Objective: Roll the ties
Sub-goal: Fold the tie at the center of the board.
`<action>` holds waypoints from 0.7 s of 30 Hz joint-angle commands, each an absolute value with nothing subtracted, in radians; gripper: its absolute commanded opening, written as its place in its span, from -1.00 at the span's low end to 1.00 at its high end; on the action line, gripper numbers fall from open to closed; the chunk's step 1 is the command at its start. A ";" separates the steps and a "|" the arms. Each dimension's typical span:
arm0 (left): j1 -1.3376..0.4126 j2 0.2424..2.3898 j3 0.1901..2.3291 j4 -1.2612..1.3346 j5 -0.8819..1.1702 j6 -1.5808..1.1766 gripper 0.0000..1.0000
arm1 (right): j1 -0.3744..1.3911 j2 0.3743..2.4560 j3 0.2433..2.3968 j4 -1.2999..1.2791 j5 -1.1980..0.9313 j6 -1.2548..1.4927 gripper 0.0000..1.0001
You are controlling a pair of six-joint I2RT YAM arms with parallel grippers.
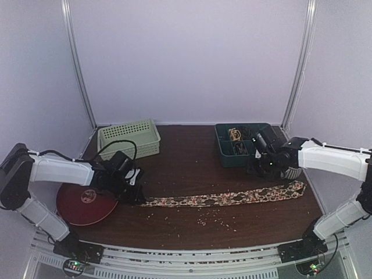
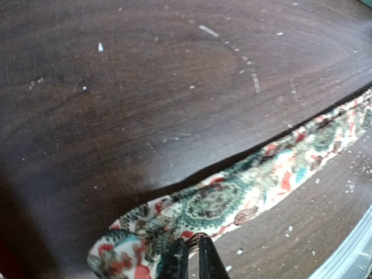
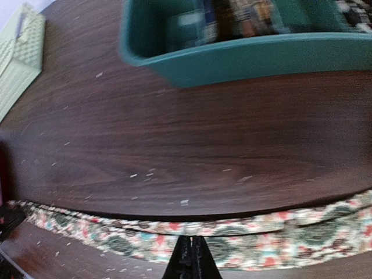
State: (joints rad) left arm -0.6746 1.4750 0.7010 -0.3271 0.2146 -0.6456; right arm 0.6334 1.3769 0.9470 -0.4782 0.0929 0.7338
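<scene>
One tie [image 1: 226,199], a long narrow cloth with a busy red, teal and cream pattern, lies stretched left to right across the dark table. My left gripper [image 1: 138,196] is low at its narrow left end. In the left wrist view the tie [image 2: 250,192] runs off to the upper right, and the left gripper [image 2: 193,247] is shut on a small fold at its edge. My right gripper [image 1: 268,172] hovers behind the wide right end. In the right wrist view it [image 3: 190,244] is shut, with the tie [image 3: 290,238] passing beneath its tips and nothing visibly pinched.
A pale green basket [image 1: 129,138] stands at the back left. A teal tray [image 1: 220,145] holding rolled cloth stands at the back right, close behind the right gripper. A red plate [image 1: 84,204] lies under the left arm. Pale crumbs [image 1: 215,220] dot the table's front.
</scene>
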 commanded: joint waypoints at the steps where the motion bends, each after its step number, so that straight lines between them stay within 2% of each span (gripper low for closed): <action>1: -0.667 1.529 0.701 -0.248 0.135 -0.644 -0.87 | 0.769 1.462 0.890 -0.124 -0.088 0.812 -1.00; 5: -0.668 1.517 0.714 -0.280 0.094 -0.673 -0.88 | 0.875 1.604 0.932 -0.009 -0.107 0.827 -1.00; 11: -0.668 1.414 0.735 -0.374 -0.001 -0.699 -0.75 | 0.932 1.762 0.987 0.055 -0.097 0.832 -1.00; 21: -0.667 1.379 0.714 -0.381 0.055 -0.694 -0.81 | 0.929 1.845 0.960 -0.015 -0.005 0.811 -1.00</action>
